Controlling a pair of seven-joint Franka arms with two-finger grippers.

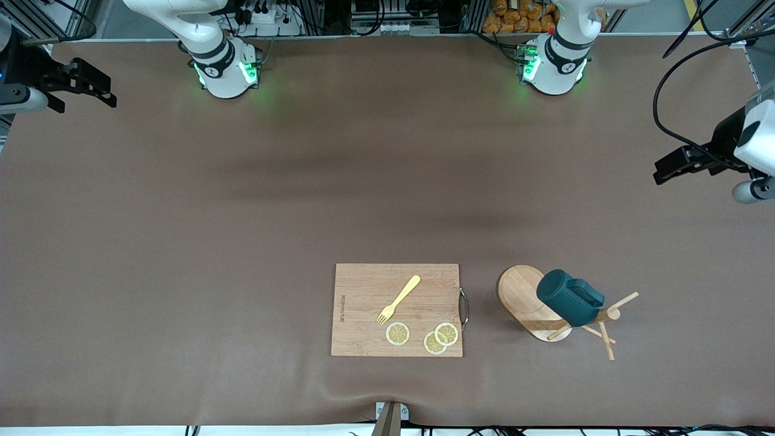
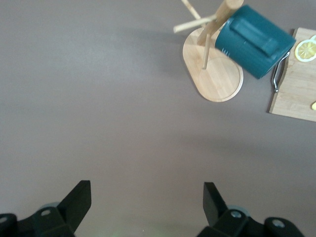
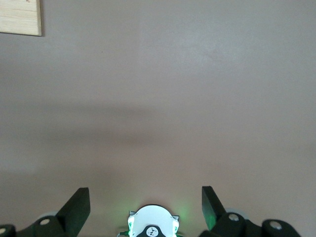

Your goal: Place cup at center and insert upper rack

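Two hands idling spread: left hand (image 1: 663, 171), right hand (image 1: 103, 91), over bare worktop (image 1: 242, 212). Cup (image 1: 569, 297) hanging on upper rack (image 1: 527, 300); likely rigid, glazed, slippery, breakable; gripping rim.

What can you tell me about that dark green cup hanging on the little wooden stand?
The cup is a small dark teal mug with a smooth outer wall and a broad, flat handle on its side. It looks like glazed ceramic. It hangs tilted on a peg of the wooden mug tree, above the tree's oval base, with its inside hidden from view. Only the tree touches it. It sits toward the left arm's end of the table, beside the cutting board. Neither robot hand is near it.
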